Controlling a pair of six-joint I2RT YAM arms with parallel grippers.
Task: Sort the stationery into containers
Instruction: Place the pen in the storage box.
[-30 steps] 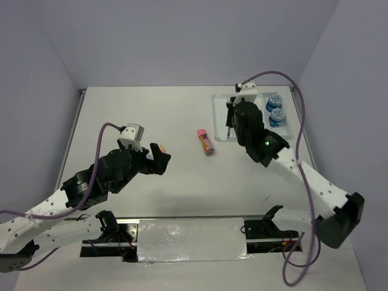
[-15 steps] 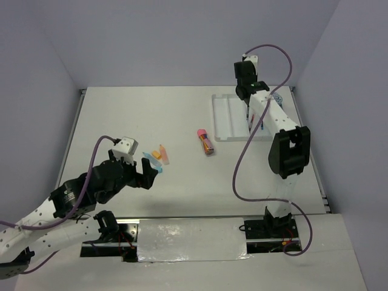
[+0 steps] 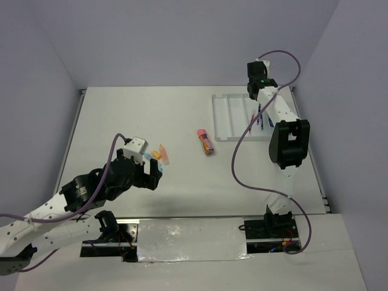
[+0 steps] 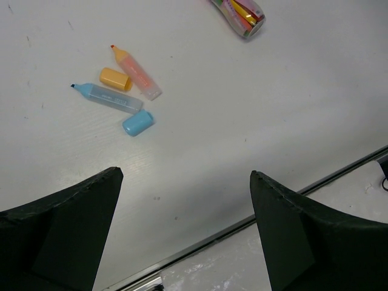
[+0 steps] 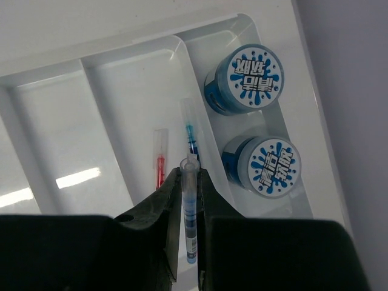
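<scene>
My right gripper (image 5: 190, 176) is shut on a clear blue pen (image 5: 190, 209), held above the white divided tray (image 5: 60, 115). In the compartment below lie a red pen (image 5: 159, 165) and a blue pen (image 5: 190, 130). Two round blue patterned-top rolls (image 5: 247, 77) (image 5: 265, 165) stand in the rightmost compartment. In the top view the right arm reaches over the tray (image 3: 227, 115). My left gripper (image 4: 185, 173) is open and empty above bare table. Ahead of it lie an orange marker (image 4: 136, 73), its cap (image 4: 115, 79), a light-blue marker (image 4: 109, 98) and its cap (image 4: 137, 122).
A pink-capped tube of coloured items (image 3: 205, 141) lies mid-table between the markers (image 3: 160, 154) and the tray; it also shows in the left wrist view (image 4: 239, 7). The table's metal front edge (image 4: 242, 224) runs just under the left gripper (image 3: 153, 173).
My right arm stretched out and carried the blue pen rightward over the tray. My left gripper drew back toward the near edge, uncovering the orange and light-blue markers.
</scene>
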